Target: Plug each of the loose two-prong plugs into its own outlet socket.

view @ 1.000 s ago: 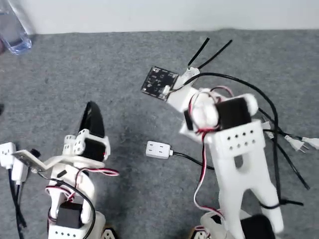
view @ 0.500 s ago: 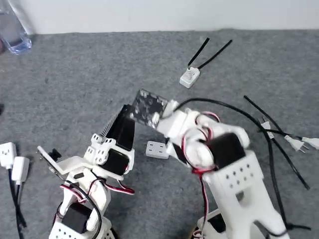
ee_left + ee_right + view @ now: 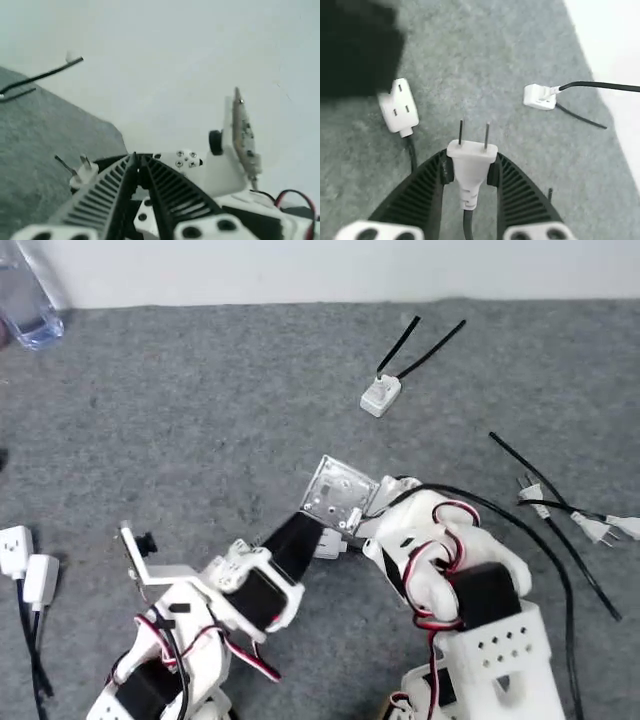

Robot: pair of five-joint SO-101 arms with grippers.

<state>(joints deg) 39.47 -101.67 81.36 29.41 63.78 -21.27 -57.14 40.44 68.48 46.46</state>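
My right gripper (image 3: 469,165) is shut on a white two-prong plug (image 3: 470,156), prongs pointing away from the wrist and black cord trailing back. Just past the prongs lies a white outlet socket (image 3: 397,106) on a black cord, partly covered in the high view (image 3: 326,548) by both arms. A second white socket (image 3: 539,96) lies farther off (image 3: 380,396). My left gripper (image 3: 137,161) is shut with nothing in it, its black fingers (image 3: 300,538) high above the middle socket. The held plug (image 3: 80,172) shows close to the left fingertips.
More loose plugs on black cords (image 3: 592,528) lie at the right edge. Two white sockets (image 3: 25,562) with cords sit at the left edge. A clear bottle (image 3: 25,310) stands at the far left corner by the white wall. Grey carpet covers the table.
The right arm has drawn back from the far socket toward the middle one, still holding the plug. The left arm has swung right, to high above that same socket.
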